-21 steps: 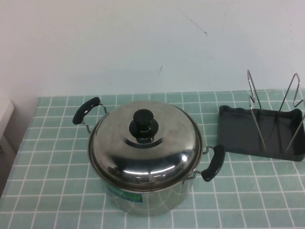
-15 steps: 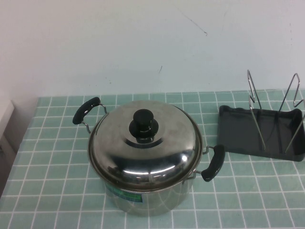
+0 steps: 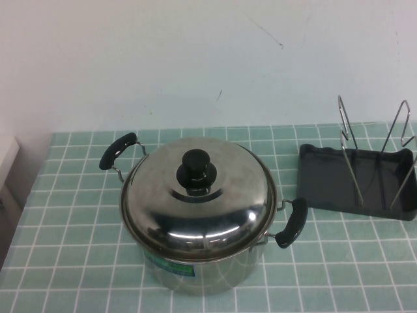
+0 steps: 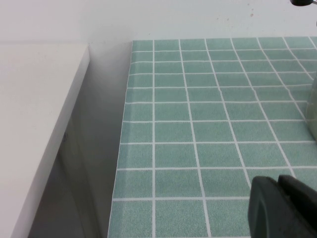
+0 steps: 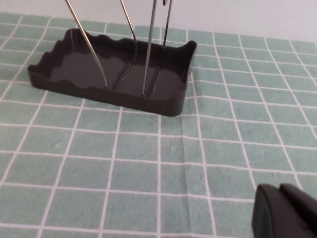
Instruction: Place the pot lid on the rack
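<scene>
The shiny steel pot lid [image 3: 195, 195] with its black knob [image 3: 198, 171] sits on the steel pot [image 3: 202, 270] in the middle of the table. The dark grey rack [image 3: 355, 182] with thin wire loops [image 3: 348, 147] stands at the right and also shows in the right wrist view [image 5: 114, 72]. My left gripper [image 4: 282, 191] is shut and empty over the green tiles near the table's left edge. My right gripper [image 5: 282, 198] is shut and empty, short of the rack. Neither gripper shows in the high view.
The pot has two black side handles [image 3: 117, 150] [image 3: 291, 223]. A white counter [image 4: 34, 114] lies beyond the table's left edge [image 4: 124, 144]. A white wall [image 3: 208, 59] rises behind the green tiled cloth [image 3: 65, 248].
</scene>
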You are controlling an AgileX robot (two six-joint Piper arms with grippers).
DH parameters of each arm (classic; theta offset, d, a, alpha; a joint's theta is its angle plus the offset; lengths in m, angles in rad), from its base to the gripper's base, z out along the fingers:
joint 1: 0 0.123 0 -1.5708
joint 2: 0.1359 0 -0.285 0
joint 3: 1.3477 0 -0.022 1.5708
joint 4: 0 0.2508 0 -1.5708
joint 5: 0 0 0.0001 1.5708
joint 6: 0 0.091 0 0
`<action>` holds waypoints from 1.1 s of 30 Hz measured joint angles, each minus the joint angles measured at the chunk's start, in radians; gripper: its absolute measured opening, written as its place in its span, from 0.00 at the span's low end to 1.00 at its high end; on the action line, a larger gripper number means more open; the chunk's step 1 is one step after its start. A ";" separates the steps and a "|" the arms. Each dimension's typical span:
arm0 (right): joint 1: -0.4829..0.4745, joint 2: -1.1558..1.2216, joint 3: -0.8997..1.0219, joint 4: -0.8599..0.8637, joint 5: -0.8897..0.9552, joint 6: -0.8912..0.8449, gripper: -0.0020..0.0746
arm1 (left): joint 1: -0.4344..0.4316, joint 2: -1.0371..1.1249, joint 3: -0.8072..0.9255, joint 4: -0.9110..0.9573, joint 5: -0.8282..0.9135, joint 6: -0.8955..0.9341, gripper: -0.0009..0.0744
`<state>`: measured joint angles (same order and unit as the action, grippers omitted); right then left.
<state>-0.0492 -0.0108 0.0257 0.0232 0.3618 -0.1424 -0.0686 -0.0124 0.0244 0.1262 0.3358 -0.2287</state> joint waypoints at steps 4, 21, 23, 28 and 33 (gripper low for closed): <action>0.000 0.000 0.000 0.000 0.000 -0.002 0.02 | 0.000 0.000 0.000 0.000 0.000 0.000 0.01; 0.000 0.000 0.002 0.000 -0.210 -0.002 0.02 | 0.000 0.000 0.004 0.033 -0.149 0.004 0.01; 0.000 0.000 0.002 0.000 -0.342 -0.002 0.02 | 0.000 0.000 0.006 0.086 -0.267 0.021 0.01; 0.000 0.000 0.002 0.000 -0.768 -0.002 0.02 | 0.000 0.000 0.006 0.219 -0.556 0.037 0.01; 0.000 0.000 0.002 0.000 -1.095 -0.004 0.02 | 0.000 0.000 0.006 0.270 -0.758 0.041 0.01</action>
<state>-0.0492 -0.0108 0.0276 0.0232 -0.7329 -0.1464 -0.0686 -0.0124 0.0305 0.3957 -0.4227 -0.1879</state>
